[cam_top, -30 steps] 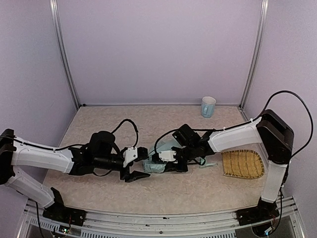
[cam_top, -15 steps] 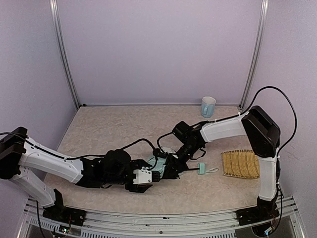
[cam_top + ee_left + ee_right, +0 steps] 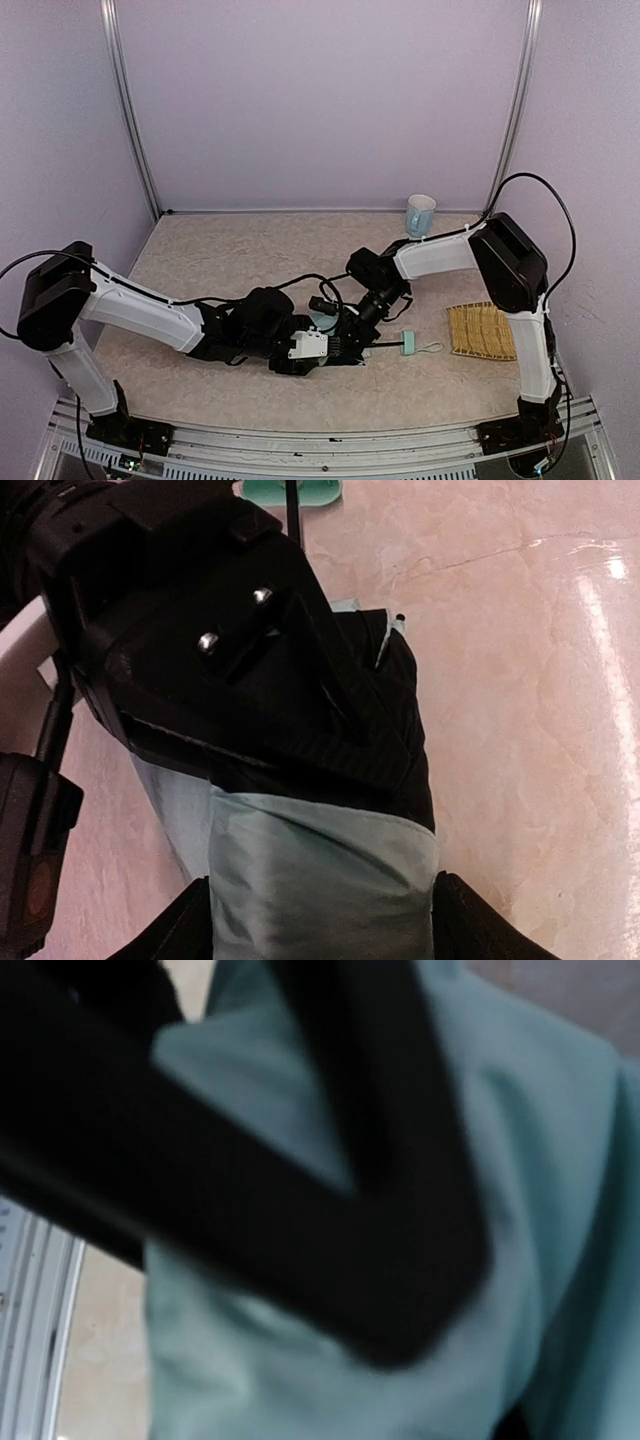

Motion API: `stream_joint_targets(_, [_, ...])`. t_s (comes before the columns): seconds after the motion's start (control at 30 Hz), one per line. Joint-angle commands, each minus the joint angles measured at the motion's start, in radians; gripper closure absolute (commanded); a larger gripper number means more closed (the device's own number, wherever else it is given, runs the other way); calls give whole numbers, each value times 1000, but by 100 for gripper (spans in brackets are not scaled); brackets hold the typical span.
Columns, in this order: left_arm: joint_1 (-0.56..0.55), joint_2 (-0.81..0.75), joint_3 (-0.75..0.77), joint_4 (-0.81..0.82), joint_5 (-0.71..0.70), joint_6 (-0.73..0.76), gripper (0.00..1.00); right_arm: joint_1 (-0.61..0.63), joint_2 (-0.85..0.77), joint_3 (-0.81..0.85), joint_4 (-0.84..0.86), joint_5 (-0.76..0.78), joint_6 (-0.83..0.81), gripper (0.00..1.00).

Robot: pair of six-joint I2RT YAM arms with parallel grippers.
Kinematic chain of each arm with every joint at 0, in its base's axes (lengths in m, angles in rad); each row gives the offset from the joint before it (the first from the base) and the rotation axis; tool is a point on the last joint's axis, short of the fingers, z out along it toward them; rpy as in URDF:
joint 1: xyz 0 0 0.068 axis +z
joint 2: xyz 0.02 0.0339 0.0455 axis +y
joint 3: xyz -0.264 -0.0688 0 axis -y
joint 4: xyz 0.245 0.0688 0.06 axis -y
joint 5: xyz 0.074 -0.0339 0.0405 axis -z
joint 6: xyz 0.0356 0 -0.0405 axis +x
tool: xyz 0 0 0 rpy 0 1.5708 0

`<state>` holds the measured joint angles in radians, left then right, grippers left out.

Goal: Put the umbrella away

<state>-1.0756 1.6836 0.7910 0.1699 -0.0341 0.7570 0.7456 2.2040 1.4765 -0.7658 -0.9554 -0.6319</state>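
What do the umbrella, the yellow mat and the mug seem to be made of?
The umbrella: thin fabric, matte mint outside, black lining; it creases and folds softly. The mat: probably woven straw, matte; a ribbed yellow weave shows. The mug: perhaps glazed ceramic, pale blue and smooth, but too small to be sure.

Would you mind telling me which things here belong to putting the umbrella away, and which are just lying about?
Part of the job: the umbrella, clamped by the right gripper; the left gripper, its fingers either side of the folded fabric.
Just lying about: the pale blue mug at the back; the straw mat on the right.
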Motion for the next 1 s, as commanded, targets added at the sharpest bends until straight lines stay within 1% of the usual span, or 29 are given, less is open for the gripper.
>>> stream_joint_targets(0.0, [32, 87, 39, -86, 66, -37, 32, -12, 65, -3, -67, 78, 30, 94])
stream_joint_targets(0.1, [51, 130, 79, -119, 106, -49, 35, -14, 67, 5, -45, 75, 39, 88])
stream_joint_targets(0.17, [54, 155, 107, -157, 141, -51, 41, -19, 54, -5, 0, 79, 63, 77])
stream_joint_targets(0.27, [65, 197, 159, -281, 226, -54, 55, -38, -3, -50, 118, 74, 121, 60])
stream_joint_targets(0.3, [77, 220, 186, -322, 261, -60, 59, -47, -31, -73, 163, 76, 151, 56])
stream_joint_targets(0.37, [96, 254, 222, -408, 299, -72, 63, -58, -95, -130, 268, 88, 193, 42])
stream_joint_targets(0.4, [103, 268, 237, -441, 312, -78, 66, -62, -131, -161, 327, 99, 213, 37])
stream_joint_targets(0.47, [110, 292, 275, -514, 336, -76, 68, -67, -206, -235, 432, 128, 239, 26])
stream_joint_targets(0.57, [123, 315, 309, -563, 366, -76, 69, -69, -293, -312, 511, 165, 247, 22])
stream_joint_targets(0.77, [155, 353, 372, -656, 437, -74, 73, -71, -534, -543, 704, 291, 239, 21])
stream_joint_targets(0.87, [170, 385, 415, -706, 464, -86, 74, -65, -656, -663, 827, 372, 240, 20])
stream_joint_targets(0.97, [184, 439, 464, -780, 485, -105, 74, -7, -749, -790, 962, 510, 192, 20])
